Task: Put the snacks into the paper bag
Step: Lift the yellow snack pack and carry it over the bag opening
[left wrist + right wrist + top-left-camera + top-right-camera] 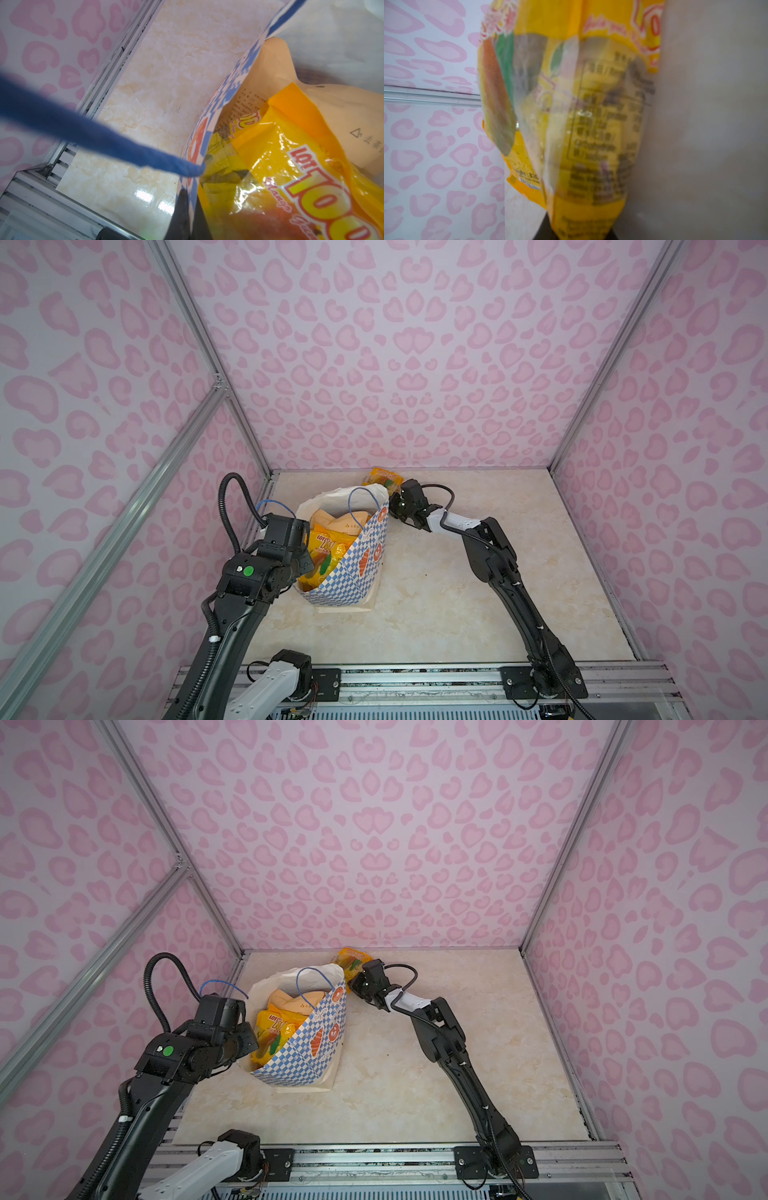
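While outstretched beside paper bag (pixel 362 572), right end effector (pixel 394 494) clamps yellow packet (pixel 380 477).

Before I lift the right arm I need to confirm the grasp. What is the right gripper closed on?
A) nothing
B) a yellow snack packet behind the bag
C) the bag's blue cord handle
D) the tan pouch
B: the right wrist view shows the end of the yellow snack packet pinched between the jaws of the right gripper, behind the paper bag and outside it.
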Controlling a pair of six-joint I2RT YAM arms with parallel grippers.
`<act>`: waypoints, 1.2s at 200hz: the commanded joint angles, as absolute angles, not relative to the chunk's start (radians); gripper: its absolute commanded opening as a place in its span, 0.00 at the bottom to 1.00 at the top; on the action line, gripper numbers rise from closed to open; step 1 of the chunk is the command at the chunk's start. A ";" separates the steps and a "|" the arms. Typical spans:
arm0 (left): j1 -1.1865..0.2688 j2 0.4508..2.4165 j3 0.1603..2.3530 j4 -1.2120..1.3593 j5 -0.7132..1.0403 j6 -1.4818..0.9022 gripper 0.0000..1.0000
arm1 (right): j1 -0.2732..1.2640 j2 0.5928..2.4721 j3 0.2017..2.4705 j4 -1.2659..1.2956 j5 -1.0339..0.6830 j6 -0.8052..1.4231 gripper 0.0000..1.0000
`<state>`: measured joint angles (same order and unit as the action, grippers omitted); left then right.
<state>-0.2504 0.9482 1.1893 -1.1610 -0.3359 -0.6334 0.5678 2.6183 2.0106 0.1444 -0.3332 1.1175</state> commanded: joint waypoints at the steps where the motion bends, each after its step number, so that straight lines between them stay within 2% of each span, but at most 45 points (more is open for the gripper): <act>1: -0.250 0.939 1.187 -1.140 -0.344 -0.627 0.03 | 0.560 2.576 1.942 0.157 -0.291 1.094 0.09; 18: -0.250 0.938 1.188 -1.138 -0.341 -0.626 0.03 | 0.547 2.509 1.876 0.193 -0.294 1.071 0.00; 52: -0.249 0.936 1.184 -1.125 -0.325 -0.615 0.03 | 0.515 2.295 1.658 0.262 -0.292 0.987 0.00; 75: -0.249 0.925 1.174 -1.096 -0.290 -0.596 0.04 | 0.494 2.078 1.497 0.270 -0.282 0.908 0.00; 132: -0.248 0.916 1.169 -1.049 -0.234 -0.580 0.04 | 0.483 1.601 1.250 0.087 -0.232 0.721 0.00; 162: -0.249 0.919 1.169 -1.040 -0.222 -0.578 0.04 | 0.522 1.419 1.301 -0.068 -0.198 0.625 0.00; 187: -0.249 0.916 1.166 -1.035 -0.222 -0.578 0.04 | 0.606 1.358 1.431 -0.182 -0.176 0.539 0.00; 211: -0.249 0.907 1.164 -1.035 -0.218 -0.581 0.04 | 0.704 1.384 1.625 -0.265 -0.171 0.469 0.00; 240: -0.249 0.887 1.161 -1.043 -0.212 -0.584 0.04 | 0.766 1.519 1.865 -0.323 -0.226 0.439 0.00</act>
<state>-0.2489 0.9005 1.1633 -1.0927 -0.2161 -0.5816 0.7387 1.4322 1.7363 -0.2901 -0.1989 0.5110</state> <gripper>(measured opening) 0.058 0.049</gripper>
